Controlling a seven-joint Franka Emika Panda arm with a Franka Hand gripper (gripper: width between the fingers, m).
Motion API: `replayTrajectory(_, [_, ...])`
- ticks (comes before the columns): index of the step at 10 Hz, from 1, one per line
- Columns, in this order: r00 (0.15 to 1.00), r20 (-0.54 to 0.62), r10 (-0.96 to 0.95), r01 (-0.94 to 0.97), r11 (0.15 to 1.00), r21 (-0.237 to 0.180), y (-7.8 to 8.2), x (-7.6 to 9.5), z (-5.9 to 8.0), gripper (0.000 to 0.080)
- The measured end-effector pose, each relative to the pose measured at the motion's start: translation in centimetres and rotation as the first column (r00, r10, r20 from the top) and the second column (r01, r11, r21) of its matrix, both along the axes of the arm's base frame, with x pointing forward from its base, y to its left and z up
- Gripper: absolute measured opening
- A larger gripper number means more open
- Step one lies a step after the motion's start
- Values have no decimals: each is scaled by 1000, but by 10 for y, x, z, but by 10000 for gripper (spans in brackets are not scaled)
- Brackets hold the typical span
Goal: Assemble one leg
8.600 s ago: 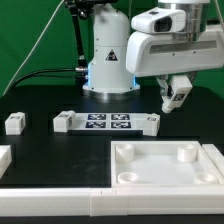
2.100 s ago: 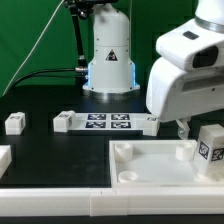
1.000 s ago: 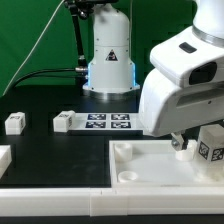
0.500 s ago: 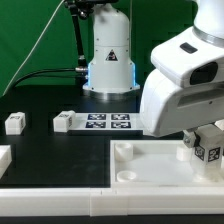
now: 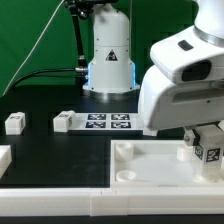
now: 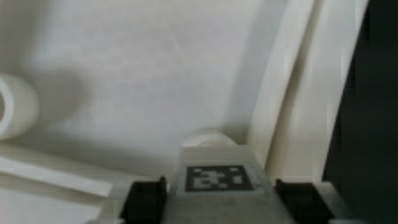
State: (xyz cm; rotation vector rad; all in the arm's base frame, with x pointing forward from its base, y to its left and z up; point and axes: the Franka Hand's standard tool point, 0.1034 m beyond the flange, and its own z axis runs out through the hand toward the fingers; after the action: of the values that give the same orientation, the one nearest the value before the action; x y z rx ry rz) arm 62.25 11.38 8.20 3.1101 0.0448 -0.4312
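Observation:
My gripper (image 5: 203, 138) is shut on a leg (image 5: 210, 152), a small chunky white block with a black-and-white tag. It holds the leg over the front right corner of the large white tray (image 5: 150, 172) at the exterior view's right, next to a corner socket (image 5: 186, 152). In the wrist view the leg (image 6: 217, 165) sits between the two dark fingers (image 6: 151, 200) of my gripper (image 6: 221, 205), just above the tray floor (image 6: 143, 90) and close to its raised rim (image 6: 294, 90). Whether the leg touches the tray is hidden. Another leg (image 5: 14, 123) lies at the exterior view's far left.
The marker board (image 5: 107, 122) lies in the middle of the black table. A white piece (image 5: 3, 157) shows at the left edge, and a white bar (image 5: 55, 203) runs along the front. The robot base (image 5: 108, 55) stands behind. A curved socket ring (image 6: 15, 105) shows in the wrist view.
Since the oldest frame the arm has come forward and down to the tray's right corner with the leg. Over the last second it shifted only slightly.

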Motion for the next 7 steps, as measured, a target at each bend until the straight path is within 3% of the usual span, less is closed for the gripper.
replayTrajectory(1, [994, 3, -112, 112, 993, -31, 3, -1, -1, 291])
replayTrajectory(2, [958, 15, -285, 286, 955, -81, 9, -2, -1, 291])
replayTrajectory(4, [863, 36, -504, 504, 853, -133, 14, -3, -1, 291])
replayTrajectory(5, [798, 47, -601, 600, 785, -155, 17, -4, -1, 291])
replayTrajectory(7, [775, 52, -629, 628, 761, -163, 18, -4, -1, 297])
